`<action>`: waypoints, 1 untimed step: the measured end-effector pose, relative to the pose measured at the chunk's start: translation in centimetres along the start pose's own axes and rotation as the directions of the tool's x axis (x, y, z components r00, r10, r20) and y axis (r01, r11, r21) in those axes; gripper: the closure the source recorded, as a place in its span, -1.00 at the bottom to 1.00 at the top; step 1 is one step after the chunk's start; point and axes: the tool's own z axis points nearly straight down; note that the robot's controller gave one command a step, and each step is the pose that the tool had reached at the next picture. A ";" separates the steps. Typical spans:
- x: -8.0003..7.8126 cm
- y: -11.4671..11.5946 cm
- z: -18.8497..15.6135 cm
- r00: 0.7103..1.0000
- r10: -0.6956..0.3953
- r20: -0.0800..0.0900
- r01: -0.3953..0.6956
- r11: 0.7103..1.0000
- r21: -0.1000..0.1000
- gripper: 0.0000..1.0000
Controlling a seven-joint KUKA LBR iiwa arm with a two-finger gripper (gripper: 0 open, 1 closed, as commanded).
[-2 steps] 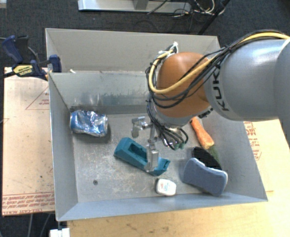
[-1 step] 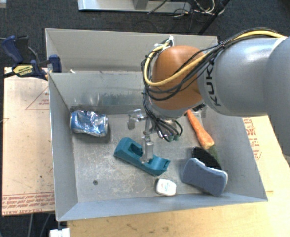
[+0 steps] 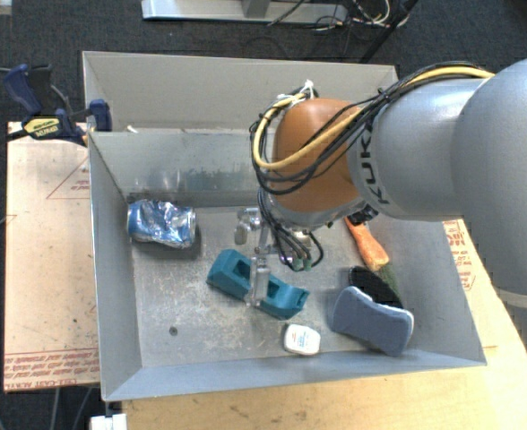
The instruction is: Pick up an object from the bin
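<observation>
My gripper (image 3: 262,280) hangs below the orange wrist cover and is down at the bin floor near the middle. Its metal tip sits in the gap between the two raised ends of a teal plastic tape-dispenser-like piece (image 3: 232,274), touching or nearly touching it. A small white rounded tape measure (image 3: 301,339) lies just in front of the teal piece. To the right rests a grey-blue padded block (image 3: 371,322) with a black brush (image 3: 374,284) behind it.
A crumpled blue foil packet (image 3: 161,224) lies at the left by the back wall. An orange carrot-shaped thing (image 3: 367,245) lies at the right, partly under the arm. Bare floor shows at the front left.
</observation>
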 end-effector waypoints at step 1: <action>0.2 -0.4 4.1 0.991 -0.130 0.015 0.130 0.991 -0.003 1.00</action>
